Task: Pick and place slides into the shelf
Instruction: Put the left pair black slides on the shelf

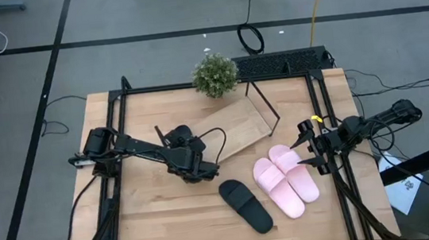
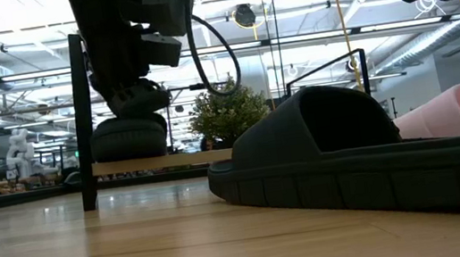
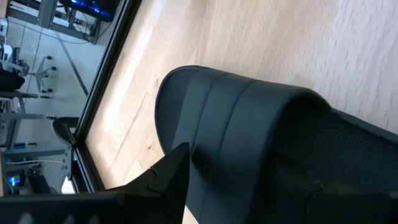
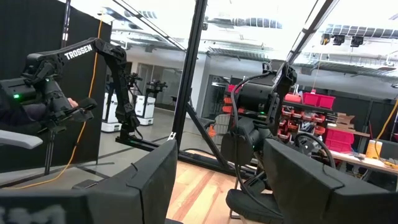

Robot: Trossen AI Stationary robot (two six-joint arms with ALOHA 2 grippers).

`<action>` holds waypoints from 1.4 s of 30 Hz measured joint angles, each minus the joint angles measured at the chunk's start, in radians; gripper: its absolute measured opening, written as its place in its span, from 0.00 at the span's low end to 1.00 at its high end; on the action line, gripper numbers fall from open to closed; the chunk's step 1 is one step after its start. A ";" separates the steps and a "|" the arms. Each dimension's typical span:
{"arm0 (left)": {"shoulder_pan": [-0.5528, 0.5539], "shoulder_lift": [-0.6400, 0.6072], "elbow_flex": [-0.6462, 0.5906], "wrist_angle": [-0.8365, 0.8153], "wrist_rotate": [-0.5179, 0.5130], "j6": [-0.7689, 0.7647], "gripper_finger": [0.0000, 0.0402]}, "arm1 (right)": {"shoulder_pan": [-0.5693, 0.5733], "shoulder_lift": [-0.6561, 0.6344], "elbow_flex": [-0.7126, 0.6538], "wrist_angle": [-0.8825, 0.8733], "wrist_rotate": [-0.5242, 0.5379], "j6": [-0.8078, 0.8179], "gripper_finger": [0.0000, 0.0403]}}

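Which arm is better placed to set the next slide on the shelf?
Left. The left gripper is shut on a black slide on the shelf. The right gripper hangs open by the pink slides, holding nothing.

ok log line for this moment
left gripper: shut on matte black slide sandal | right gripper: open, beside pale pink slide sandals
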 joint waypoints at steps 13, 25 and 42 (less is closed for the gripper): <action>0.000 0.000 0.000 -0.028 -0.035 -0.026 0.44 | 0.000 0.000 0.000 0.000 0.000 0.000 0.56; 0.000 0.000 0.000 -0.002 -0.080 0.025 0.44 | 0.000 0.000 0.000 0.000 0.000 0.000 0.56; 0.001 0.000 0.004 -0.012 -0.039 0.033 0.44 | 0.000 0.000 0.000 0.000 0.000 -0.004 0.56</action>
